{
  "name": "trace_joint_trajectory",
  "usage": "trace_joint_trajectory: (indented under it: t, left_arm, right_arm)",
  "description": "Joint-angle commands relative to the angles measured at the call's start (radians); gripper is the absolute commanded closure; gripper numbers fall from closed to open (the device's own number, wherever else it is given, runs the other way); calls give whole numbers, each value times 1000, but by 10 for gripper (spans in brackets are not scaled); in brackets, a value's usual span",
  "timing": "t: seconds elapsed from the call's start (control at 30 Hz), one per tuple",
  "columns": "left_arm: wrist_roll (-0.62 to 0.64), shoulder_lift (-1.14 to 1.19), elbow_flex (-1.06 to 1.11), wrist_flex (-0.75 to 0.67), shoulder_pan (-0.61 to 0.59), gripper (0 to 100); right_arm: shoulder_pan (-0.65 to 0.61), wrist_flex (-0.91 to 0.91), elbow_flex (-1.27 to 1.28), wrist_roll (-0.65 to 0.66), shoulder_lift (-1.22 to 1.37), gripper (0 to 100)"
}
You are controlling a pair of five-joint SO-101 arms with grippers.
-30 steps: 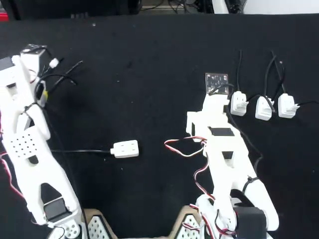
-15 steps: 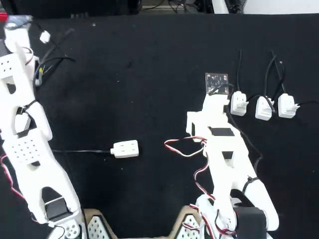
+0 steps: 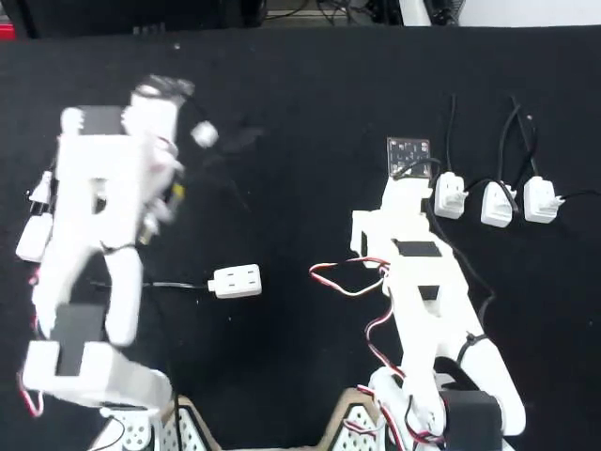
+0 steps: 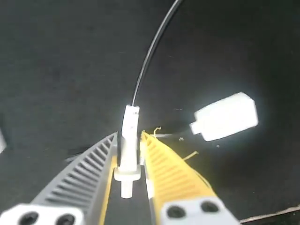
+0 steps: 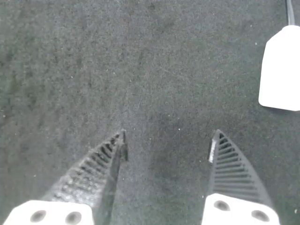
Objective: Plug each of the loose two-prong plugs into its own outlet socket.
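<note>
My left gripper (image 4: 129, 137) is shut on a small white plug (image 4: 130, 140) whose black cable (image 4: 152, 51) runs away over the mat. In the high view that arm stands at the left, with its gripper (image 3: 178, 108) and the plug (image 3: 204, 134) towards the back. A white outlet block (image 3: 235, 281) lies on the mat left of centre, on a black cord. A second white piece (image 4: 227, 117) lies at the far left edge, left of my left arm. My right gripper (image 5: 168, 136) is open over bare mat, beside the nearest (image 3: 449, 195) of three white plugs at the right.
Two more corded white plugs (image 3: 495, 204) (image 3: 539, 199) lie in a row at the right. A red and white wire loop (image 3: 343, 277) hangs off the right arm. The black mat (image 3: 300, 94) covers the whole table.
The left arm has swung from the far left edge towards the middle of the table, carrying the plug and its cable. The right arm has stayed still.
</note>
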Motion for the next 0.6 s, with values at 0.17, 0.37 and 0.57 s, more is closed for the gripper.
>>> trace_joint_trajectory:
  t: [0.17, 0.37, 0.57]
  left_arm:
    - [259, -318, 573, -578, 217, 970]
    - [338, -434, 725, -727, 414, 968]
    - [339, -457, 754, -735, 582, 966]
  right_arm:
    - [17, -12, -54, -6, -44, 730]
    - [21, -12, -54, -6, -44, 730]
    - [21, -12, -54, -6, -44, 730]
